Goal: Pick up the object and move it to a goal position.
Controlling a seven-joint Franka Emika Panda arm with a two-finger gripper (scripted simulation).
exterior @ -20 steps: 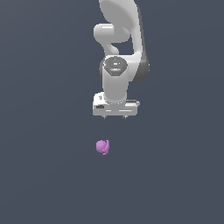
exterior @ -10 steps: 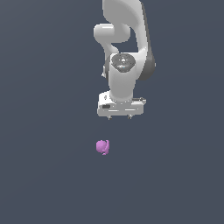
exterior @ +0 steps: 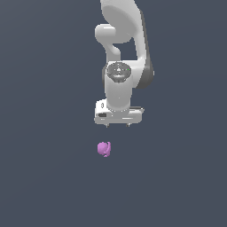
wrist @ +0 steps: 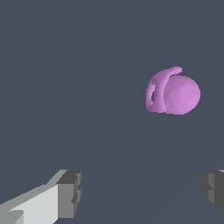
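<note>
The object [exterior: 103, 149] is a small pink-purple rounded blob with a curved stub, lying on the dark grey floor. It shows large in the wrist view [wrist: 172, 93]. My white gripper [exterior: 118, 126] hangs above it, a little toward the exterior view's right, and does not touch it. Its fingers [wrist: 70, 192] are spread wide with nothing between them, and the object lies beyond the gap, not inside it. Only short fingertips show under the hand in the exterior view.
The white arm [exterior: 122, 44] rises behind the gripper to the frame's top. A plain dark grey surface [exterior: 44, 177] spreads around the object on all sides.
The gripper has come lower and shifted toward the object over the last second. The object has not moved. The fingers stay open.
</note>
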